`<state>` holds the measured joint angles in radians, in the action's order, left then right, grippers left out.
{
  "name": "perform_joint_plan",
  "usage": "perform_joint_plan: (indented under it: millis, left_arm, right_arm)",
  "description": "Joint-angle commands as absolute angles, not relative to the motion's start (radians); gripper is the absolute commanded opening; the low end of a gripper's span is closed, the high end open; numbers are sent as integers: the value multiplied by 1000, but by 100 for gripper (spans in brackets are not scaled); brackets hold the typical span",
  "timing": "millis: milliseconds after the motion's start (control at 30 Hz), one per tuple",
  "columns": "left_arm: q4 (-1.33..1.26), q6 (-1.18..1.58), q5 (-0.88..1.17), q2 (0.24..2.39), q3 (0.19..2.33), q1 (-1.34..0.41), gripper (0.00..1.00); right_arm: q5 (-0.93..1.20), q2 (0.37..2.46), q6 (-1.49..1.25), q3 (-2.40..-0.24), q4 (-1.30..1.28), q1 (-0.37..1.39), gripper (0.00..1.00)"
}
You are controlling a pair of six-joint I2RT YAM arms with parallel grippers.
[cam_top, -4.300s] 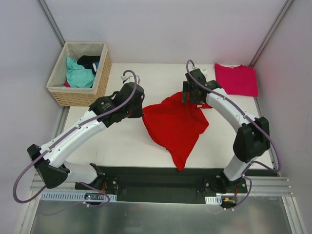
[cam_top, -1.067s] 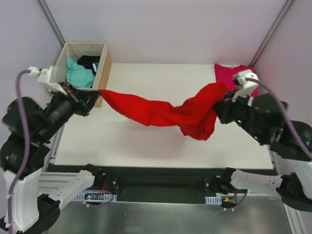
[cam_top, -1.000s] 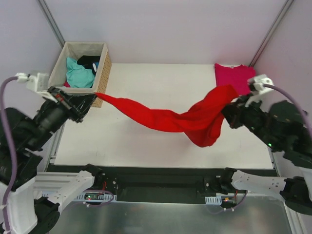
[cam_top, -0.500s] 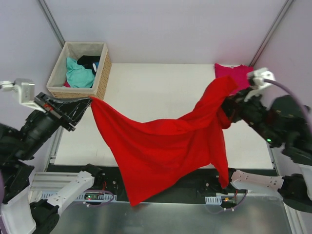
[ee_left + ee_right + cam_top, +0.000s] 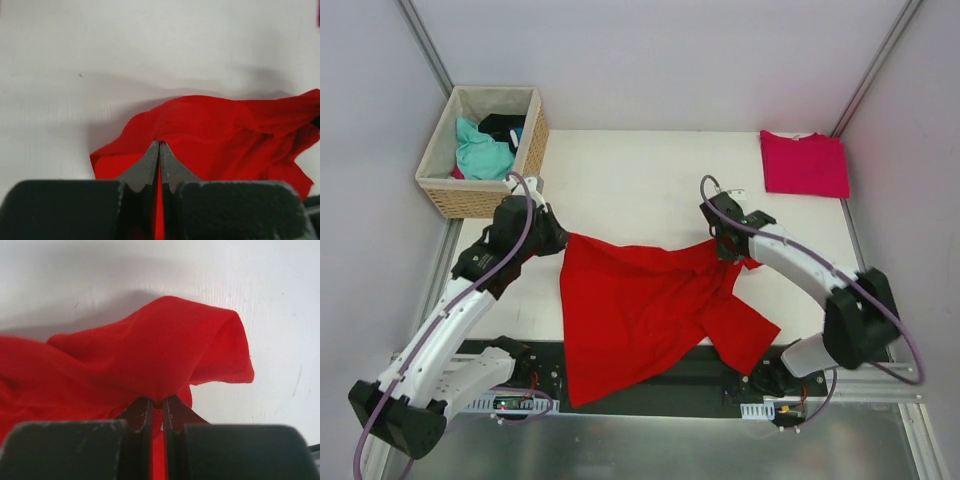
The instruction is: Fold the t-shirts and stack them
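The large red t-shirt point(image 5: 650, 305) is held up, wrinkled, over the white table, its lower part hanging over the near edge. My left gripper point(image 5: 553, 238) is shut on its left top corner, red cloth point(image 5: 210, 135) pinched between the jaws of the left gripper point(image 5: 160, 145). My right gripper point(image 5: 728, 252) is shut on the shirt's right top edge; cloth point(image 5: 150, 355) bunches over the right gripper point(image 5: 157, 401). A magenta-pink t-shirt point(image 5: 804, 163) lies folded flat at the far right corner.
A wicker basket point(image 5: 483, 150) with teal and dark clothes stands at the far left corner. The white table point(image 5: 640, 180) shows bare between basket and pink shirt. Black rail and arm bases run along the near edge.
Both arms came down from high and wide apart toward the table. The red shirt, held hanging in the air before, now hangs lower over the table and the near edge.
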<state>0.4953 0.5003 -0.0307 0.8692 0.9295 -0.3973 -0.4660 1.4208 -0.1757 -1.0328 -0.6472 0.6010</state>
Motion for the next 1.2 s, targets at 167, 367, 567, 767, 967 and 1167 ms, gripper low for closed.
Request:
perform_joint_plan:
  millis: [167,367,567,767,967,1167]
  left_arm:
    - [282,509,-238,1023,1011,-388,0]
    - [281,497,-227,1028,1008,-387,0]
    - [282,488,-244,1016,1015,-387,0]
    - [317,508,-272,970,1031,-387,0]
    - [382,557,-213,986,1037,-387,0]
    - [400,574,-209,988,1017,-385,0]
  right_arm:
    - [-420,1779,-158,-1373,-431,410,97]
    - [-341,1732,-100,-1454,-436,410,96]
    - [-311,1657,-110,-1419,-523,455,96]
    - [-368,1566,-166,-1263,-534,471,97]
    - [-347,1600,-169,-1174,-489,407,99]
    - [-327,1676,-161,-1200,-468,379,86]
